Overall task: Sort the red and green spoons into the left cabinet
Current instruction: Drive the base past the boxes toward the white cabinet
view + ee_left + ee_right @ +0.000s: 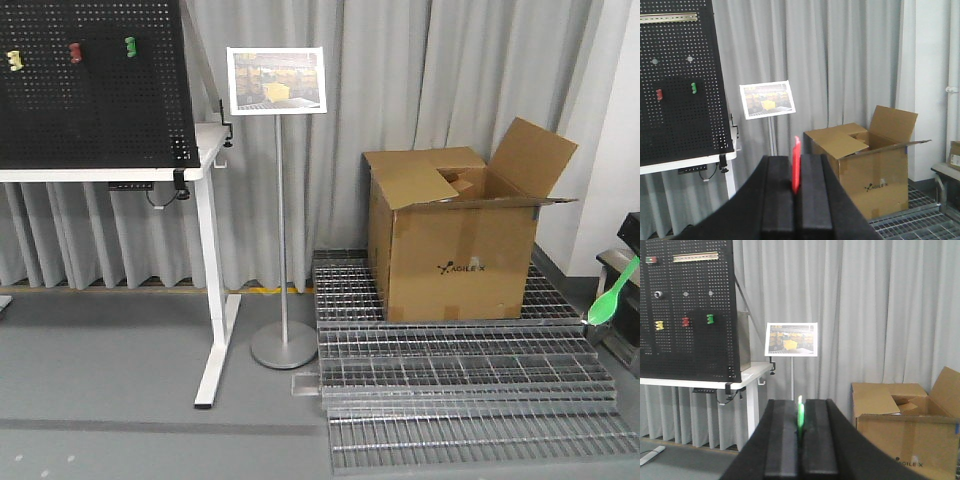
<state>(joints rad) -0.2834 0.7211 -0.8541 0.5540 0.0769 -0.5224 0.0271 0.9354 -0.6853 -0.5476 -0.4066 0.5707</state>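
My left gripper (796, 165) is shut on the red spoon (796, 165), which sticks up edge-on between the black jaws. My right gripper (800, 410) is shut on the green spoon (800, 417), also edge-on between its jaws. In the front view the green spoon (612, 292) shows at the far right edge, bowl pointing down-left; the gripper holding it is partly in that frame. The grey-white cabinet is out of view in all frames.
An open cardboard box (455, 240) stands on metal floor grates (470, 390). A sign stand (281, 200) rises from the grey floor. A white table (205, 260) carries a black pegboard (90, 80) at the left. Grey curtains hang behind.
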